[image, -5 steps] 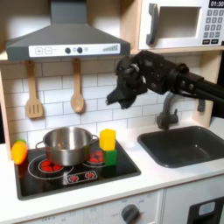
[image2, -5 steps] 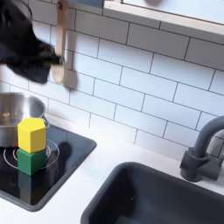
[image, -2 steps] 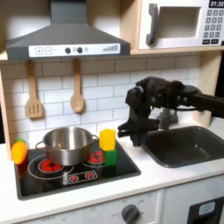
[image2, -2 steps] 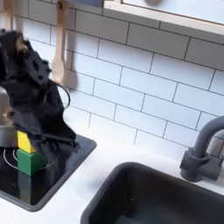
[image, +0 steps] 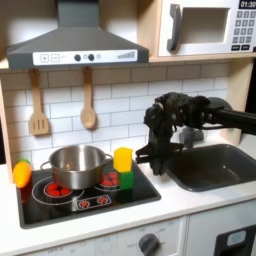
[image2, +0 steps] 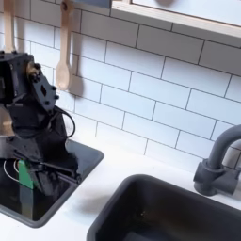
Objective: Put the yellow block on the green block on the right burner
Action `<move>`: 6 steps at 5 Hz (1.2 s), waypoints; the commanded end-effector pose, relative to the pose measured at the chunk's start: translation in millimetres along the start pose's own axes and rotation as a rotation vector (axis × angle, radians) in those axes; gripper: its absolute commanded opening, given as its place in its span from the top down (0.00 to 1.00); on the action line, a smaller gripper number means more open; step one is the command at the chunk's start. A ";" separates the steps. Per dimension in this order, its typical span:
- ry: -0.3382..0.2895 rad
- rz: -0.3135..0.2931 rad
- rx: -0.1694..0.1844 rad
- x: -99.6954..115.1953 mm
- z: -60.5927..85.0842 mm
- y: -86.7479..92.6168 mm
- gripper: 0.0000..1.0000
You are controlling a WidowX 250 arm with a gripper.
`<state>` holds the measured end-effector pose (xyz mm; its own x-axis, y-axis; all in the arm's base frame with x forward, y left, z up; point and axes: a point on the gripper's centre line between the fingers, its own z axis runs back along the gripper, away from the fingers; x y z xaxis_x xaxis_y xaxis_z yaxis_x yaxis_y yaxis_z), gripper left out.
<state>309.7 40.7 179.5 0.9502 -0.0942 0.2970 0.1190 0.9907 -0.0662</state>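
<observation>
The yellow block [image: 122, 158] already sits on the green block [image: 126, 180], just beside the end effector [image: 150, 155], whose jaw state I cannot tell.

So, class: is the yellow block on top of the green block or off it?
On. In the first exterior view the yellow block sits upright on the green block, on the right burner beside the steel pot.
</observation>
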 end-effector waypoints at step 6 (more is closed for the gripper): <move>-0.032 0.009 -0.003 -2.1 11.7 3.0 0.00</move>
<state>305.1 45.2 190.3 0.9405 -0.0819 0.3297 0.1112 0.9913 -0.0709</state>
